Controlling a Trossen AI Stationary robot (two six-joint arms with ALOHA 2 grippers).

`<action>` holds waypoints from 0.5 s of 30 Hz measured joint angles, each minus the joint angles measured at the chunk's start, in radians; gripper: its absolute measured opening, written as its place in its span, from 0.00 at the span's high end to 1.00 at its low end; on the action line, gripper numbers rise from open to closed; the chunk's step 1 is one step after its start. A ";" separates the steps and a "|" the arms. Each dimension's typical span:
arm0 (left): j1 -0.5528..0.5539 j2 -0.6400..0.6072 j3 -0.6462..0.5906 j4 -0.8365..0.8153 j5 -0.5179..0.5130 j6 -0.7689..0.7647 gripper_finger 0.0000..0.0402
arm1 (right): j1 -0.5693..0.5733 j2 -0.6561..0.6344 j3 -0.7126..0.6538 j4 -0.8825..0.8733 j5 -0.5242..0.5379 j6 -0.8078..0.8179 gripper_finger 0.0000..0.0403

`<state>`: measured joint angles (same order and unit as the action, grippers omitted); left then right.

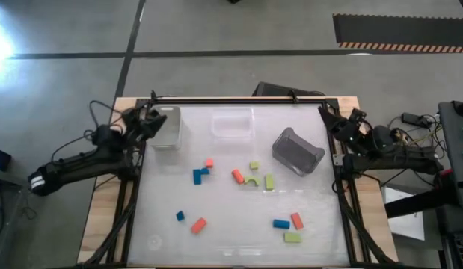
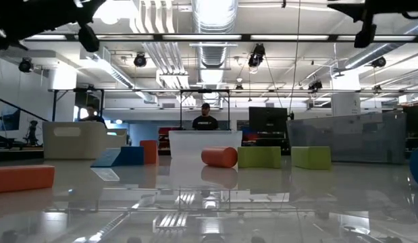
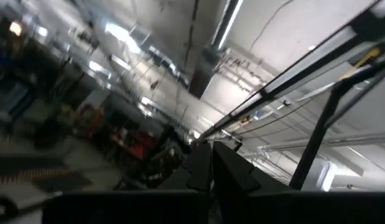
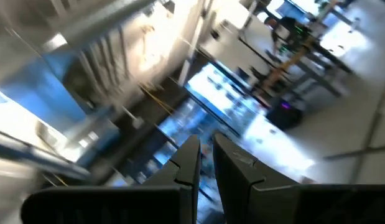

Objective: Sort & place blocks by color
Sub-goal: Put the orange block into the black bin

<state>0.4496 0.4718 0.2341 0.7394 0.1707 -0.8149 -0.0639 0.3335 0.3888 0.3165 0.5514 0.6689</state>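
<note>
Small blocks lie flat and scattered on the white table in the high view: red-orange ones (image 1: 209, 162) (image 1: 237, 176) (image 1: 198, 225) (image 1: 297, 220), blue ones (image 1: 200, 175) (image 1: 180, 216) (image 1: 281, 223), yellow-green ones (image 1: 254, 166) (image 1: 269, 181) (image 1: 292, 237) and a green arch (image 1: 251, 181). The low view shows some of them, such as an orange block (image 2: 219, 156) and a green block (image 2: 258, 156). My left gripper (image 1: 151, 118) (image 3: 211, 171) is raised at the far left corner, shut and empty. My right gripper (image 1: 337, 123) (image 4: 206, 165) is raised at the far right corner, shut and empty.
A clear bin (image 1: 166, 125) stands at the far left beside my left gripper. A second clear bin (image 1: 232, 123) stands at the far middle. A grey bin (image 1: 297, 151) stands at an angle at the far right. A black frame rail (image 1: 238, 100) runs along the far edge. People stand in the room beyond.
</note>
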 joint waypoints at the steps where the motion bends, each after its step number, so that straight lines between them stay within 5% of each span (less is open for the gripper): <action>1: 0.000 0.021 0.020 -0.017 0.001 -0.030 1.00 | 0.000 0.027 0.039 -0.053 0.000 0.005 0.92; 8: 0.000 0.172 0.179 -0.200 0.090 -0.071 1.00 | 0.000 0.229 0.312 -0.472 -0.001 0.054 0.92; 15: -0.001 0.299 0.369 -0.643 0.173 -0.059 1.00 | 0.000 0.418 0.554 -0.770 -0.001 0.064 0.92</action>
<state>0.4481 0.7711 0.6026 0.0965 0.3434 -0.8737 -0.0639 0.7514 0.9432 -0.4539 0.5503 0.7334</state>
